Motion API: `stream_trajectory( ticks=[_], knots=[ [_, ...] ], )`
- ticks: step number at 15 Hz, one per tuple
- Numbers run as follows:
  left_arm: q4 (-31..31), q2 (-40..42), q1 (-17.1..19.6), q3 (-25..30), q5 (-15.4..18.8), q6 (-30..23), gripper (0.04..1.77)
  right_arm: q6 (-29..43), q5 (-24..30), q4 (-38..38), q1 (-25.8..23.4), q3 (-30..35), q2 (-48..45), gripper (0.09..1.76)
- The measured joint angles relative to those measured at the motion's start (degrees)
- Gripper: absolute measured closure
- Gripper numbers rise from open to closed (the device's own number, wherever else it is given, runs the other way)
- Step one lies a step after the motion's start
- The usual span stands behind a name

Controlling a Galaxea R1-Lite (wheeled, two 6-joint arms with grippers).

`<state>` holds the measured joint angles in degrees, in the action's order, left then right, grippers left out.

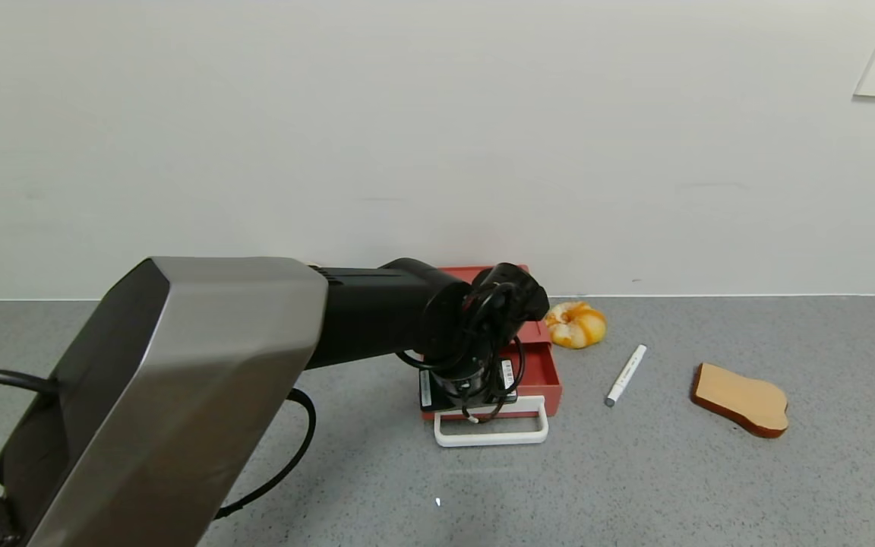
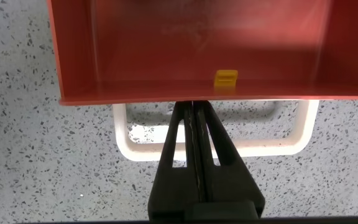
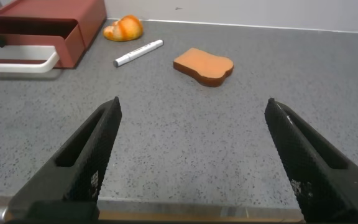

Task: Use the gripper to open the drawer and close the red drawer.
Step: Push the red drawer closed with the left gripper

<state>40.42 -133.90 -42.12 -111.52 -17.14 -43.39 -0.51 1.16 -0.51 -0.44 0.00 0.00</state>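
The salmon-red drawer stands against the wall at mid table, its tray pulled out toward me. The tray interior holds only a small yellow piece. The white loop handle lies in front of it. My left gripper points down just behind the handle. In the left wrist view it is shut with nothing between its fingers, which cross the handle bar with their tips at the tray's front wall. My right gripper is open and empty over bare table, away from the drawer.
A yellow-orange bun lies right of the drawer. A white marker and a brown slice of toast lie farther right. The white wall runs close behind the drawer. My left arm's big grey link fills the near left.
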Motion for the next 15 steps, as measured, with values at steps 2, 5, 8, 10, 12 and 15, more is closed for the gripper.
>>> stream_trajectory(
  ticks=[2,5,8,10,12,15],
  knots=[
    [-0.11,-0.55,0.41,-0.55,0.05,0.76,1.70,0.00,-0.04,0.02,0.00,0.00,0.00,0.15],
    [-1.87,-0.96,0.87,-1.16,-0.09,2.40,1.70,0.02,-0.04,0.00,0.00,0.00,0.00,0.15],
    [-3.99,-1.07,1.28,-1.24,-0.17,4.19,1.70,0.02,-0.06,0.02,0.00,0.00,0.00,0.15],
    [-5.75,-1.13,1.74,-1.24,-1.11,5.71,1.70,0.00,-0.06,0.00,0.00,0.00,0.00,0.15],
    [-7.39,-1.24,2.16,-1.24,-1.65,7.29,1.70,0.00,-0.04,0.00,0.00,0.00,0.00,0.15],
    [-10.30,-1.77,2.95,-1.33,-1.71,9.16,1.70,0.00,-0.06,0.00,0.00,0.00,0.00,0.15]
  ],
)
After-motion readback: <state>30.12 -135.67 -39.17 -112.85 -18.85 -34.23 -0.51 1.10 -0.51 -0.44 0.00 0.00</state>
